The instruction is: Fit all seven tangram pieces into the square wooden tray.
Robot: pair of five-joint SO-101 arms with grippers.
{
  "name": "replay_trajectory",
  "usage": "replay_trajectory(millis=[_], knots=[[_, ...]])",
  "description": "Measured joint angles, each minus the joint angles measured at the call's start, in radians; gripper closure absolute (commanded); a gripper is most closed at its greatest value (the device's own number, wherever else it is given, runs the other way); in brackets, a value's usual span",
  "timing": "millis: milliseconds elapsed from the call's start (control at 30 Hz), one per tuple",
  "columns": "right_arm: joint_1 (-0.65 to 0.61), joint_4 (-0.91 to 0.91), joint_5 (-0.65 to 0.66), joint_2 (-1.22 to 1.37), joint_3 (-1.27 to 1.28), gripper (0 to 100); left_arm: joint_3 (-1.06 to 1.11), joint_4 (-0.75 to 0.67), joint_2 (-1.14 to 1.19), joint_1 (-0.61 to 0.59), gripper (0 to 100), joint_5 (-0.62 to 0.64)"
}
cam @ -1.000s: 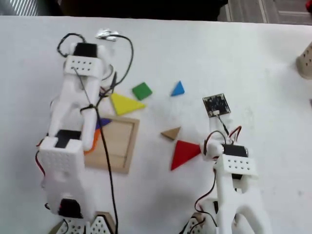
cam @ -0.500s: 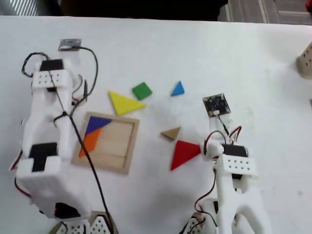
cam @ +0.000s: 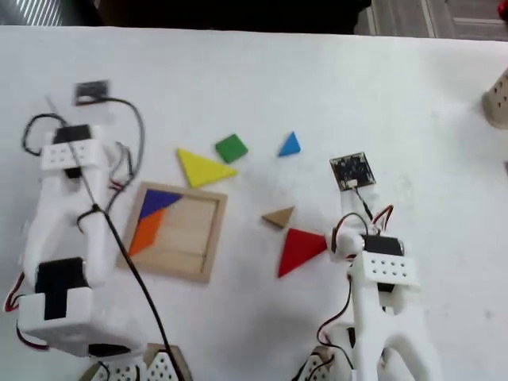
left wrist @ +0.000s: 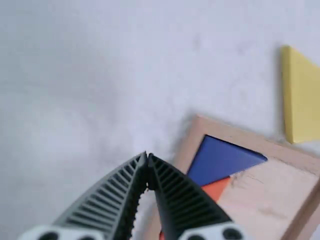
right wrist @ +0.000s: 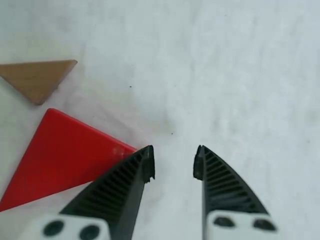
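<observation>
The square wooden tray (cam: pixel 190 238) lies left of centre, with a blue triangle (cam: pixel 159 200) and an orange piece (cam: pixel 147 230) along its left side. The tray (left wrist: pixel 280 200) and its blue triangle (left wrist: pixel 222 159) also show in the left wrist view. Loose on the table are a yellow triangle (cam: pixel 202 168), green square (cam: pixel 231 148), small blue triangle (cam: pixel 290 145), tan triangle (cam: pixel 279 217) and red triangle (cam: pixel 300 250). My left gripper (left wrist: pixel 147 161) is shut and empty, over bare table beside the tray's corner. My right gripper (right wrist: pixel 173 162) is open next to the red triangle (right wrist: pixel 60 152).
The left arm (cam: pixel 67 206) stands left of the tray, the right arm (cam: pixel 381 274) at the front right. A beige object (cam: pixel 498 99) sits at the table's right edge. Black cables trail from the left arm. White table stretches beyond the pieces.
The left arm has swung left off the tray, uncovering the blue and orange pieces in it. The right arm and the loose pieces have stayed put.
</observation>
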Motion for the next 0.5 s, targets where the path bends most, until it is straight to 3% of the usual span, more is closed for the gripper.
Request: replay_trajectory(millis=[133,333,500], knots=[[0.0,0.0,0.0,0.0,0.0,86.4,0.02,-0.011,-0.002,0.095,98,-0.034],[0.0,0.0,0.0,0.0,0.0,86.4,0.026,0.017,-0.002,0.124,98,-0.041],[0.0,0.0,0.0,0.0,0.0,86.4,0.087,0.071,-0.017,0.19,98,-0.167]])
